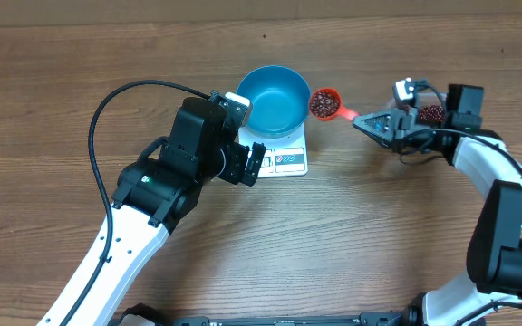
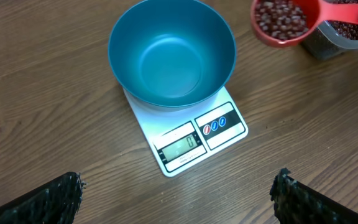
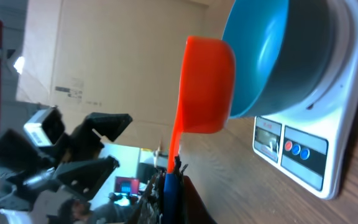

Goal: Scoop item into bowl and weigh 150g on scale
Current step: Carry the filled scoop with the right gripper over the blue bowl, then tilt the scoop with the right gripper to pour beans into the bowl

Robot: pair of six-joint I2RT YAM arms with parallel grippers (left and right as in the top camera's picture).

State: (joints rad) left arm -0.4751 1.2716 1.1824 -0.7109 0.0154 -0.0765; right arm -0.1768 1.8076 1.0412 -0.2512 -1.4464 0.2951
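Scoop (image 1: pixel 324 103) is clamped by its handle in the right end effector (image 1: pixel 362 119), with the fingers closed on the handle tip. The cup is loaded with beans (image 1: pixel 323 104) and held level, just beside the right rim of the bowl (image 1: pixel 275 98), not yet over it.

Bowl is seen empty and is seated on the scale (image 1: pixel 284 159), which rests on the counter (image 1: pixel 379 226). From the right end effector the bowl lies to the left and slightly farther from the robot.

Scoop long axis runs roughly left-right, a little diagonal. The cup points at the bowl and the handle trails back toward the tub (image 1: pixel 431 114), where more beans are kept. Scale is set with its display end toward the robot.

Left end effector (image 1: pixel 247 165) is spread wide with nothing held, hovering by the scale's near-left corner. It is nearer the scale, but the right arm is judged the one to act. Likely needed next: a short shift left over the rim, then a roll about the handle axis to tip.
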